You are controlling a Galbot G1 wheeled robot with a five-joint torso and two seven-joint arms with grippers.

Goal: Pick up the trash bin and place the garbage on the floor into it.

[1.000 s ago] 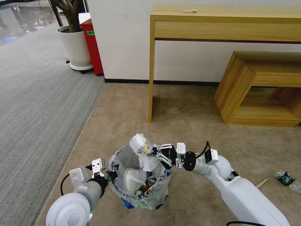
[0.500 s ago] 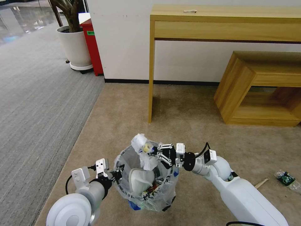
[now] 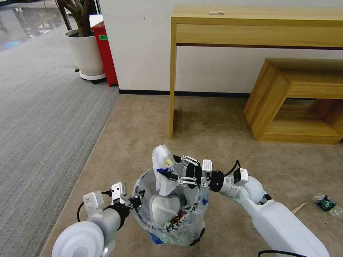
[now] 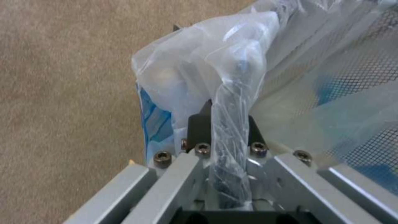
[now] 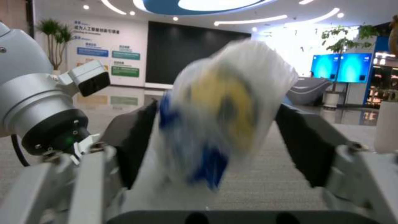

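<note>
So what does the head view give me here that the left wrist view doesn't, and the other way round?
Head view alone: the right gripper open around a white wrapped piece of garbage above the trash bin, a slipper already inside, and a small bottle and wooden stick lying on the floor. Left wrist view alone: the bin's mesh wall and the rim, wrapped in the clear liner, running between the left gripper's closed fingers. Both: the left gripper holding the bin's rim, and beige carpet.
</note>
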